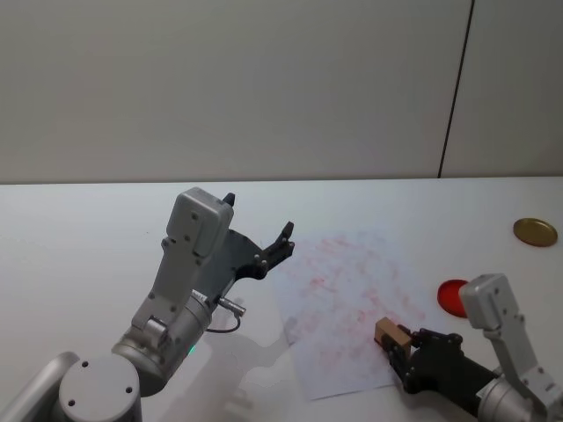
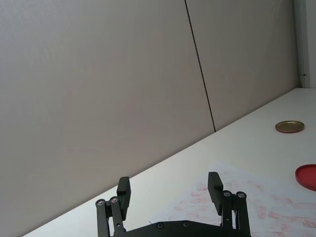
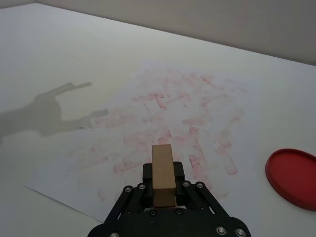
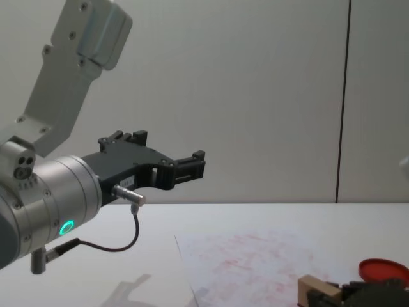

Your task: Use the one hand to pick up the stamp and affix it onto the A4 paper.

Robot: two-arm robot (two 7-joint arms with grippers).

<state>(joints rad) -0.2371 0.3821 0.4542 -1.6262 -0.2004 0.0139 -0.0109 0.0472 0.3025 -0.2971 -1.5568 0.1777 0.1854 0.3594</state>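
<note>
1. White tabletop (image 1: 88,229) runs back to a plain grey wall, and we see nothing on it that would pin a loose sheet down.
2. Our paper (image 1: 352,290), smudged with red prints, lies below and ahead of the right gripper (image 1: 398,345).
3. Off to that gripper's side, the left gripper (image 1: 259,214) hangs raised, spread wide and empty.
4. Just beside the working gripper, off the sheet, sits a red ink pad (image 1: 453,296).
5. Clamped between the right gripper's jaws, the stamp (image 3: 162,168) juts forward over the sheet. We cannot tell whether it touches.
6. We judge one risk. Pressing at a slant may twist the block in the grip or drag the sheet, smearing the mark.
</note>
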